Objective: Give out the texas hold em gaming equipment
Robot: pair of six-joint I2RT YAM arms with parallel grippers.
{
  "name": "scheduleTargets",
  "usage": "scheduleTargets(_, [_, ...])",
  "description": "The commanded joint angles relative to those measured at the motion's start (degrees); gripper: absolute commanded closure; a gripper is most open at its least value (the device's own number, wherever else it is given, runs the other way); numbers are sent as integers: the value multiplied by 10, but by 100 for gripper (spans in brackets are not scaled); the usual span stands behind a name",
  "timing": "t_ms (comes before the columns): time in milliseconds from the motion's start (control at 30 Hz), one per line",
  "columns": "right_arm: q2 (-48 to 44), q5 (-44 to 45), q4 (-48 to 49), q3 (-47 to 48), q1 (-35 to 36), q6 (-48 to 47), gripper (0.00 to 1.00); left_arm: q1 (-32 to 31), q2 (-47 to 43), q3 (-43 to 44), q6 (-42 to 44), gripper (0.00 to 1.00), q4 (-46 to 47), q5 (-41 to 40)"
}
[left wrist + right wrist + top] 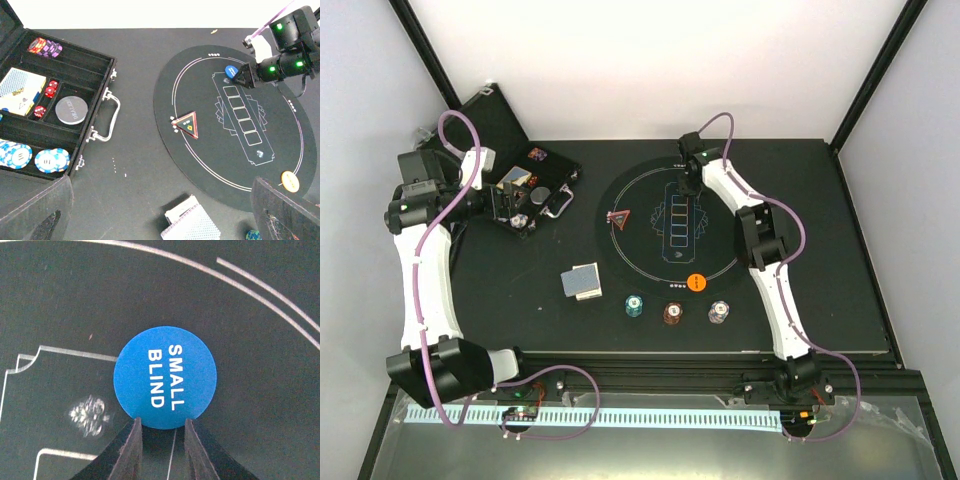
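Observation:
A blue disc (165, 377) printed SMALL BLIND lies flat on the round mat (250, 405). My right gripper (162, 421) is at its near edge, narrowly open, with only mat showing between the fingers. The left wrist view shows the same disc (230, 71) beside that gripper (243, 75). A red triangle marker (618, 218) and an orange disc (696, 283) also rest on the mat. The card deck (583, 281) and teal (634, 305), brown-red (673, 314) and white-grey (719, 313) chip stacks sit on the table. My left gripper (510, 205) hovers wide open by the case.
The open black case (107, 75) holds chips, dice, a card pack and a metal disc. Its handle (111, 117) faces the mat (650, 255). The table's near edge runs just below the chip stacks.

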Motion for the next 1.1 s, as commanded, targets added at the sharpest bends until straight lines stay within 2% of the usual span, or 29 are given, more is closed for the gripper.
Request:
scheduleTargets(0, [55, -22, -21, 67, -23, -6, 71, 4, 3, 24, 3, 1, -9, -3])
scheduleTargets(100, [68, -43, -20, 99, -25, -8, 67, 4, 5, 26, 3, 1, -9, -4])
scheduleTargets(267, [60, -78, -3, 100, -24, -14, 64, 4, 6, 32, 1, 1, -9, -2])
scheduleTargets(400, [-2, -90, 4, 51, -20, -20, 56, 4, 3, 35, 2, 1, -14, -1])
scheduleTargets(500, [-85, -80, 16, -34, -8, -27, 44, 4, -4, 33, 6, 1, -20, -1])
scheduleTargets(633, [-225, -45, 59, -236, 24, -13, 32, 4, -13, 26, 11, 1, -26, 1])
scheduleTargets(833, [-411, -8, 124, -520, 94, 40, 32, 4, -28, -3, 27, 1, -27, 9])
scheduleTargets(967, [-471, 22, 124, -619, 144, 71, 33, 4, -35, -20, 48, 1, -37, 7])
scheduleTargets(1067, [-488, 42, 120, -657, 178, 89, 36, 4, -32, -20, 65, 1, -57, 9])
